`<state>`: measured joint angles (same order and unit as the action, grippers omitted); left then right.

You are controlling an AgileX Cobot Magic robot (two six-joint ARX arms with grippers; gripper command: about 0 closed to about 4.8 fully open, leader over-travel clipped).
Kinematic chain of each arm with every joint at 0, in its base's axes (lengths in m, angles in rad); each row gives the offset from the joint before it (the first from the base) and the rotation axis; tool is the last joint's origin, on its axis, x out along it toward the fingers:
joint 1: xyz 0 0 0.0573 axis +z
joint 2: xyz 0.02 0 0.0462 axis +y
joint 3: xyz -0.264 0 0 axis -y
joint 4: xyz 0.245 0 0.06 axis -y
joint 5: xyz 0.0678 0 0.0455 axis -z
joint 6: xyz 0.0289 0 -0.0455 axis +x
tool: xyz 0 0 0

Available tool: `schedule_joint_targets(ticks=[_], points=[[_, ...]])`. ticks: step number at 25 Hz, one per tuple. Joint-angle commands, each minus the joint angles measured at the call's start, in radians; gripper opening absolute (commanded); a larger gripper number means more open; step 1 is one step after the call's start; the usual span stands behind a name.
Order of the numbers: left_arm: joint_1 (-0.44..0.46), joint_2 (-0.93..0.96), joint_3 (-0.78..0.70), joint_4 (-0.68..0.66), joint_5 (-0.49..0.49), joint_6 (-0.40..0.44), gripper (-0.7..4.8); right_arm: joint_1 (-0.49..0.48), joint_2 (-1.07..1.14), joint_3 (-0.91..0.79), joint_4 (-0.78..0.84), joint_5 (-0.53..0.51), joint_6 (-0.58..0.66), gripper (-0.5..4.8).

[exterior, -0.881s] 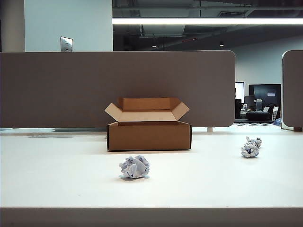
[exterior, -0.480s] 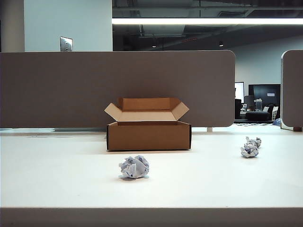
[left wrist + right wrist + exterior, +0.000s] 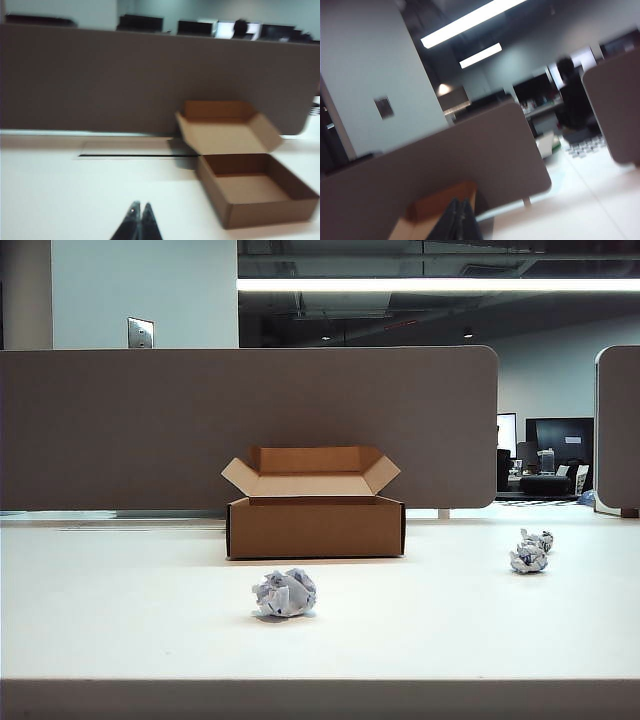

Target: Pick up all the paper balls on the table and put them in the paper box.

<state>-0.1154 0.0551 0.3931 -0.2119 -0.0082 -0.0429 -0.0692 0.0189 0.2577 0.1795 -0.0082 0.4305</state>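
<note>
White crumpled paper balls: one low centre (image 3: 285, 594) before the open brown cardboard box (image 3: 315, 527), two mid-right (image 3: 528, 559) (image 3: 538, 539). Left gripper (image 3: 137, 212) and right gripper (image 3: 461, 209) closed, empty, seen only in wrist views; left probably nearer centre ball.

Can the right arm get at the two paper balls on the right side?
Probably yes: both paper balls lie in the open on the table, well clear of the box. The right tool is shut.

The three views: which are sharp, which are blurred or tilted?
Exterior view: sharp, paper box crisp. Left wrist view: softly blurred, shut left gripper near the box. Right wrist view: tilted, blurred, right gripper shut and dark.
</note>
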Motion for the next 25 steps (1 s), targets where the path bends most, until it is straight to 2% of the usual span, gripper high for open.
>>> schedule_joint_targets(ticks=[1, 3, 6, 11, 13, 16, 17, 18, 19, 20, 21, 23, 25], points=[[-0.001, 0.140, 0.126, -0.068, 0.169, 0.006, -0.06, -0.001, 0.120, 0.163, -0.177, 0.026, -0.109, -0.07], [-0.002, 0.246, 0.188, -0.086, 0.277, 0.004, -0.06, 0.000, 0.222, 0.257, -0.181, 0.014, -0.203, -0.07], [-0.005, 0.401, 0.223, -0.063, 0.363, 0.002, -0.06, 0.000, 0.422, 0.393, -0.203, 0.014, -0.333, -0.07], [-0.026, 0.589, 0.236, -0.042, 0.432, 0.011, -0.06, 0.006, 0.643, 0.500, -0.282, 0.005, -0.374, -0.07], [-0.078, 0.661, 0.237, -0.004, 0.433, 0.047, -0.06, 0.022, 0.737, 0.521, -0.301, -0.003, -0.389, -0.07], [-0.212, 0.790, 0.245, 0.026, 0.429, 0.160, -0.06, 0.069, 0.872, 0.528, -0.303, -0.040, -0.497, -0.07], [-0.272, 0.846, 0.255, 0.024, 0.386, 0.209, -0.01, 0.094, 0.917, 0.529, -0.302, -0.040, -0.510, -0.07], [-0.304, 0.877, 0.259, 0.026, 0.364, 0.238, 0.21, 0.107, 0.938, 0.529, -0.302, -0.040, -0.510, -0.06], [-0.349, 0.925, 0.270, 0.027, 0.340, 0.285, 0.98, 0.119, 0.978, 0.534, -0.302, -0.040, -0.510, 0.01], [-0.375, 0.966, 0.282, 0.027, 0.329, 0.317, 1.42, 0.124, 1.006, 0.537, -0.302, -0.040, -0.510, 0.30], [-0.399, 1.011, 0.295, 0.027, 0.318, 0.340, 1.63, 0.125, 1.039, 0.544, -0.303, -0.040, -0.510, 0.91], [-0.417, 1.094, 0.319, 0.033, 0.317, 0.372, 1.69, 0.136, 1.096, 0.560, -0.293, -0.039, -0.510, 2.19], [-0.417, 1.176, 0.339, 0.042, 0.323, 0.373, 2.32, 0.138, 1.144, 0.573, -0.270, -0.039, -0.509, 2.94]])
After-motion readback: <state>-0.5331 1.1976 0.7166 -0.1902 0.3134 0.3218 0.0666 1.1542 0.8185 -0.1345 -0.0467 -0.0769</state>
